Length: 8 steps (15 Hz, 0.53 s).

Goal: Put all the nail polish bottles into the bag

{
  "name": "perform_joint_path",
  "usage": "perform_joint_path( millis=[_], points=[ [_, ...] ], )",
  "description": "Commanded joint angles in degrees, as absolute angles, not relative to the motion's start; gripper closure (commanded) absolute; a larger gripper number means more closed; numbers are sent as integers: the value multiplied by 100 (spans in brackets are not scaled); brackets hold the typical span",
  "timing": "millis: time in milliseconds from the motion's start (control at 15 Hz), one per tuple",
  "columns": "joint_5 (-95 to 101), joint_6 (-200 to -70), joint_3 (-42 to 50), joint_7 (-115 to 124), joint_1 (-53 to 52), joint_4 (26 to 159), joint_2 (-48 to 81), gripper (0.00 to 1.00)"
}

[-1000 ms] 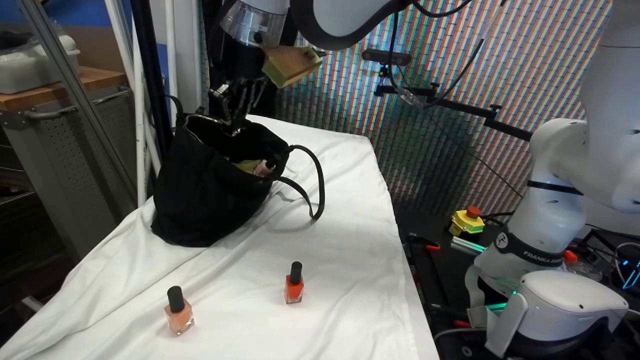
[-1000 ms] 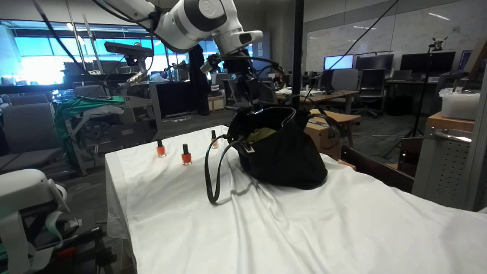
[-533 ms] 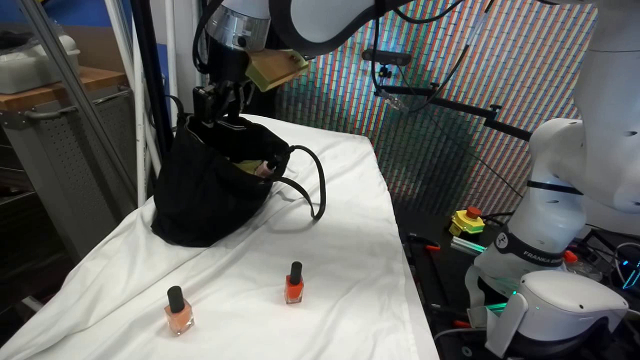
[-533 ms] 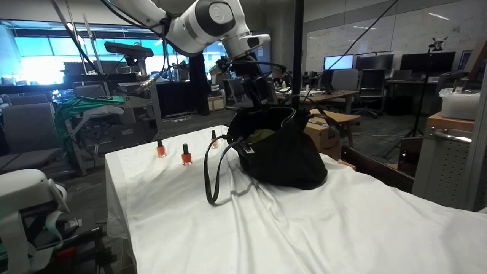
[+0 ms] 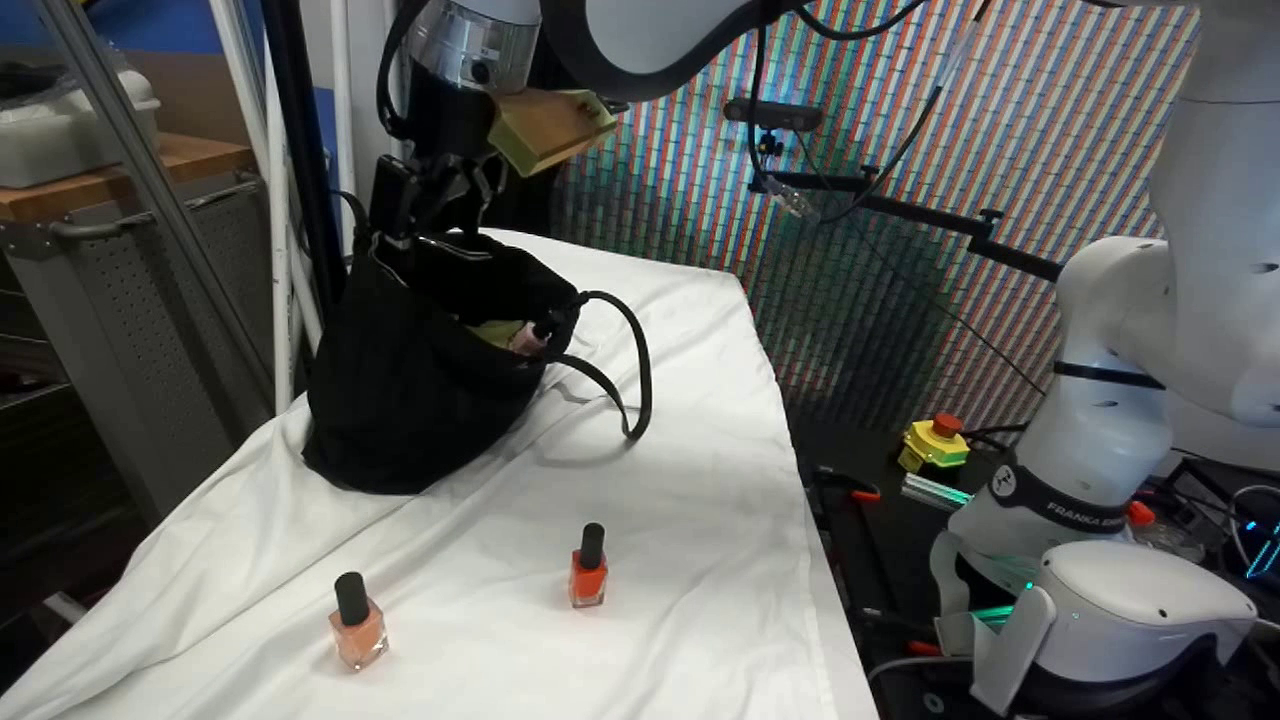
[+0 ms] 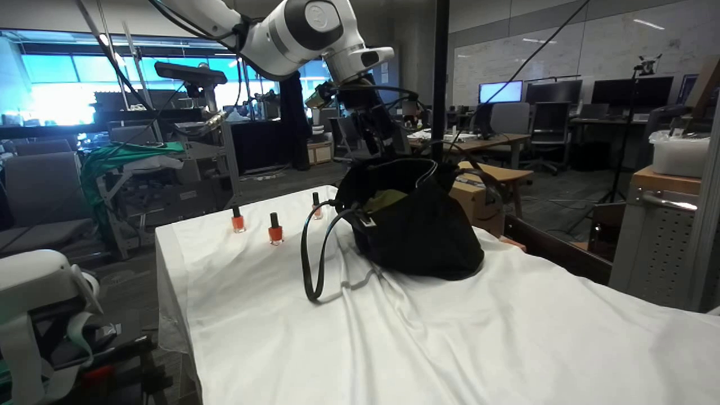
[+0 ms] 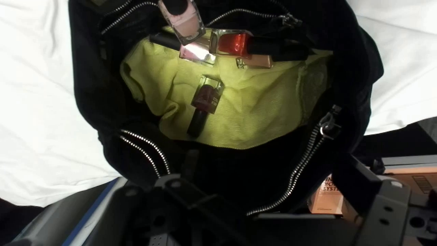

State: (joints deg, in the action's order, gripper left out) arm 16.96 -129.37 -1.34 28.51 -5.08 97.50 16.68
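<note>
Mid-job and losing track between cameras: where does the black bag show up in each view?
In an exterior view: the bag stands left of the picture's middle.
In an exterior view: the bag stands just right of the picture's middle.
Wrist view: the bag takes up the upper and middle part, seen from above into its open mouth.
Shared landmark: the white cloth, visible in all three.

In an exterior view, wide glass windows (image 6: 59, 93) at upper left burn out to bluish white; their surroundings are dim. In the wrist view, glare whitens a small pink glass nail polish bottle (image 7: 196, 54) at upper centre, the yellowish-green fabric lining (image 7: 245, 102) shines, and the black fabric handbag (image 7: 245, 164) sinks into deep shadow.
</note>
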Motion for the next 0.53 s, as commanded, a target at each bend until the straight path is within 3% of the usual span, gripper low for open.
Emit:
perform_joint_path(
  millis=[0,467],
  points=[
    [1746,-12844,-30,2984,-739,10082,1304,1],
    [1936,-12808,-189,3530,-1102,10817,764,0]
  ],
)
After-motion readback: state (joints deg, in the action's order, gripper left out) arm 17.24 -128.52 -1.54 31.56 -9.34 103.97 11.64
